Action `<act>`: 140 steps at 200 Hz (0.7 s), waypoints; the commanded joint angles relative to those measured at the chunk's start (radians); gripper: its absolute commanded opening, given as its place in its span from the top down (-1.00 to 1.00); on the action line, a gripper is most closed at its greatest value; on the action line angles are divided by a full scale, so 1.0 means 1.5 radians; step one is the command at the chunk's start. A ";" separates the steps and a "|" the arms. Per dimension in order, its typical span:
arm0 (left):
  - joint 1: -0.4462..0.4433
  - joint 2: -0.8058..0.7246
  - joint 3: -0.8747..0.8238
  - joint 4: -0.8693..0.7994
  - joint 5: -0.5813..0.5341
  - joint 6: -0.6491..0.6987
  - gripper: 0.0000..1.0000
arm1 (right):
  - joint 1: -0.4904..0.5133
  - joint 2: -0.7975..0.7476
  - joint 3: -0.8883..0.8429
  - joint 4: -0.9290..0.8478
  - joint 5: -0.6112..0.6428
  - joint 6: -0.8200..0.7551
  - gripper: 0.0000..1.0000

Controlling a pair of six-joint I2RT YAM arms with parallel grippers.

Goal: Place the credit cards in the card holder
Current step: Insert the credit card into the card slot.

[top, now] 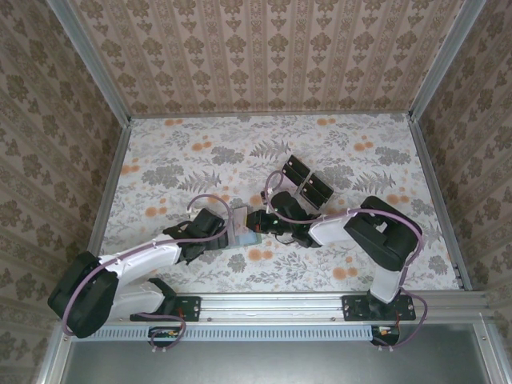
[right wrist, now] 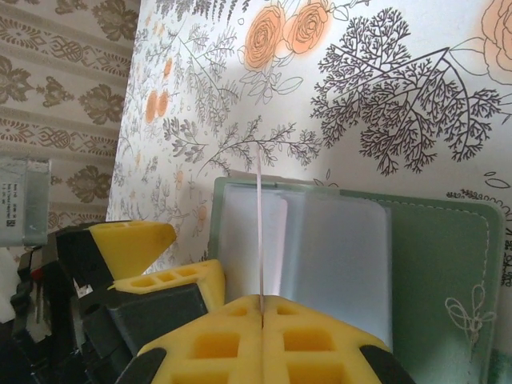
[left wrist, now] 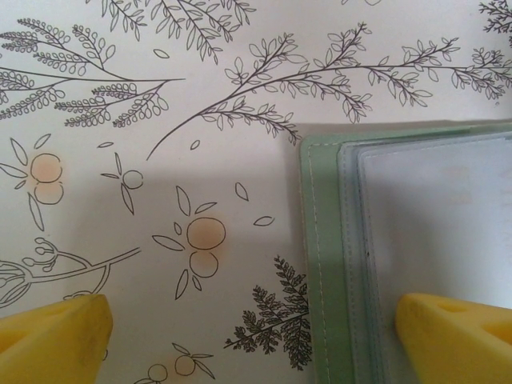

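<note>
The card holder [right wrist: 436,264] lies open on the flowered table, its clear inner sleeves facing up. My right gripper [right wrist: 262,302] is shut on one pale pink credit card [right wrist: 260,232], seen edge-on and held upright above the sleeves. My left gripper [left wrist: 256,344] is open and straddles the left edge of the card holder [left wrist: 320,264]: one yellow fingertip [left wrist: 452,336] is over the sleeves, the other over the bare table. From above, the left gripper [top: 226,232] and the right gripper [top: 258,224] meet at the card holder [top: 244,238].
A clear stand with black blocks [top: 306,180] sits behind the right gripper. The left gripper's yellow fingers [right wrist: 136,240] stand close beside the held card on its left. Patterned walls close in the table on three sides.
</note>
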 commanded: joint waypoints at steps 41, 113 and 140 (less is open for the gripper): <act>-0.002 -0.009 -0.009 -0.032 -0.016 -0.012 -1.00 | 0.005 0.036 -0.010 0.063 0.002 0.017 1.00; -0.002 -0.010 -0.011 -0.027 -0.014 -0.011 -1.00 | 0.008 0.059 -0.021 0.081 -0.001 0.023 1.00; -0.002 -0.009 -0.013 -0.027 -0.014 -0.012 -1.00 | 0.012 0.061 -0.025 0.086 -0.006 0.024 1.00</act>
